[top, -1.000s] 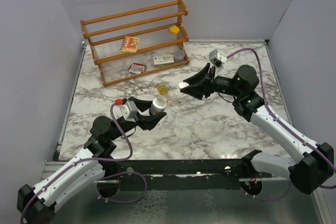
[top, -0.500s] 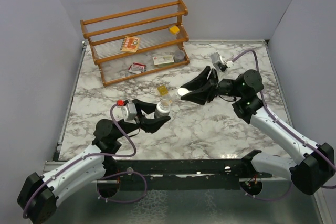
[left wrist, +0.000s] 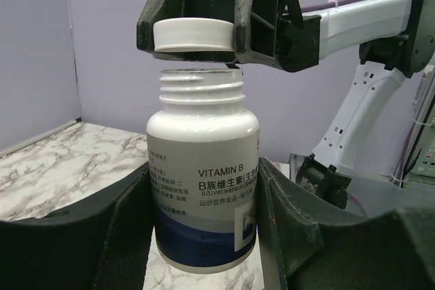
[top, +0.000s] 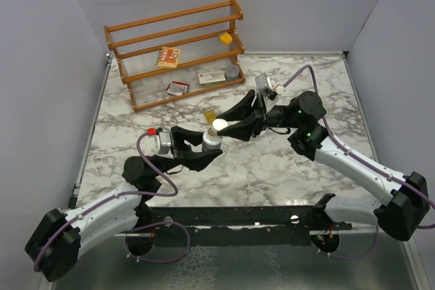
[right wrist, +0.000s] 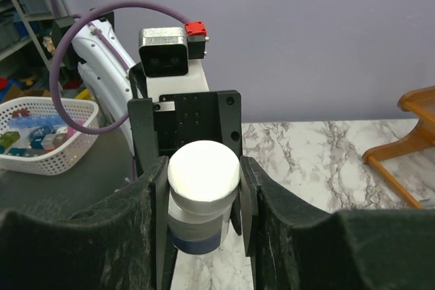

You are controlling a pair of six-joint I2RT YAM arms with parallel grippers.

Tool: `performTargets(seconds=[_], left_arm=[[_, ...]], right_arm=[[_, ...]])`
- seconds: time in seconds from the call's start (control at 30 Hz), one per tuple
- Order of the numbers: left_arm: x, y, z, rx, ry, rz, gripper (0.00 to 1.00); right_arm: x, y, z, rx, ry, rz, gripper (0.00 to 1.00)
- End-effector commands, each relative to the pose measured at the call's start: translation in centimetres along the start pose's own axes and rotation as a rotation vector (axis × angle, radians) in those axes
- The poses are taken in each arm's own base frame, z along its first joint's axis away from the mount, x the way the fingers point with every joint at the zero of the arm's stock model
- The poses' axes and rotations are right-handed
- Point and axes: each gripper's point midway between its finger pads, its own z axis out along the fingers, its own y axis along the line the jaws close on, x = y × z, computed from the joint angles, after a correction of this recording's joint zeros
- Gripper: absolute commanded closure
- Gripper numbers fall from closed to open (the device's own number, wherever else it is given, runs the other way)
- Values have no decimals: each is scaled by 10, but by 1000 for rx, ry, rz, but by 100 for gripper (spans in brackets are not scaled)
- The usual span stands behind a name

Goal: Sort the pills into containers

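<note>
My left gripper is shut on the pill bottle, white above and blue-grey below, and holds it upright off the table. The bottle's threaded neck is open. My right gripper is shut on the white cap. The cap hangs just above the neck with a thin gap. From above, the cap overlaps only the edge of the bottle's neck at mid-table. A small clear vial showing yellow stands just behind them. I cannot make out separate pills.
A wooden rack stands at the back left, holding flat printed boxes, a yellow cube and a low grey tin. Purple walls close in the marble table. A white basket sits off the table.
My right gripper has carried the cap leftward to just above the bottle's neck. My left gripper has shifted the bottle slightly toward it.
</note>
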Motion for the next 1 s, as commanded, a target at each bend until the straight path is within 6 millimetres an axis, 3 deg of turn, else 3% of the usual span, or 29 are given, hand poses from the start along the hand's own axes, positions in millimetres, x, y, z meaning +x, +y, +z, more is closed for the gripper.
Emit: performTargets(seconds=[0.0, 0.47, 0.97], left_arm=[[-20, -15, 3, 71, -60, 25, 100], [-12, -9, 5, 53, -34, 19, 100], [-16, -7, 8, 44, -34, 36, 100]], right_arm=[[-5, -9, 5, 39, -15, -38, 99], [-4, 2, 9, -27, -25, -8, 99], [20, 14, 6, -54, 10, 46, 99]])
